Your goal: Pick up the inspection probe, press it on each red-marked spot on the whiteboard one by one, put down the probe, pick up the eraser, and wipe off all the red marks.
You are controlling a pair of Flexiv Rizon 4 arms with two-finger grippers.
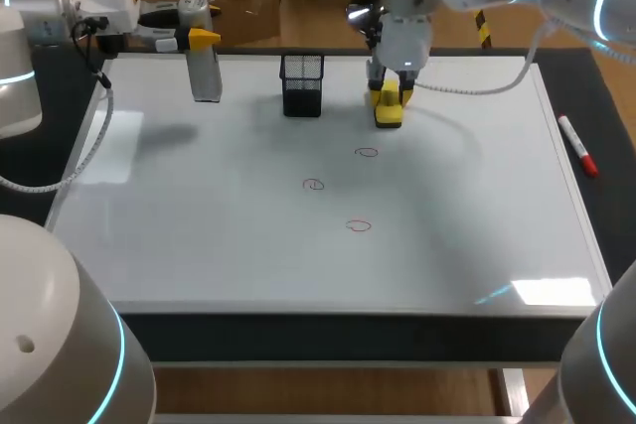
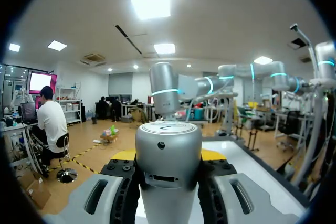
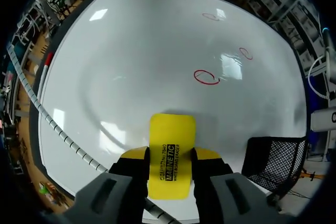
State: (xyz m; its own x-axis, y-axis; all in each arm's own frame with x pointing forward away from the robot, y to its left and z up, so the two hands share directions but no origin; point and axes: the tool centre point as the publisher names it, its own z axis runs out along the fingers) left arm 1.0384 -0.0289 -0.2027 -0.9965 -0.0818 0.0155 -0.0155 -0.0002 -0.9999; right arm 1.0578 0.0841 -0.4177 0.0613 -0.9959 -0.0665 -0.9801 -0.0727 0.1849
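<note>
Your right gripper (image 1: pixel 390 96) is clamped on the flat yellow eraser (image 3: pixel 172 132). Your left gripper (image 1: pixel 202 37) grips the silver cylindrical probe (image 1: pixel 205 74), not yet put down. Three red circles (image 1: pixel 367 153) on the whiteboard (image 1: pixel 477 235) are unwiped.

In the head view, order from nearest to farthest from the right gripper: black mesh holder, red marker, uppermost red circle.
1. Uppermost red circle, beside the right gripper.
2. Black mesh holder, to its left.
3. Red marker, beyond the whiteboard's right edge.
</note>
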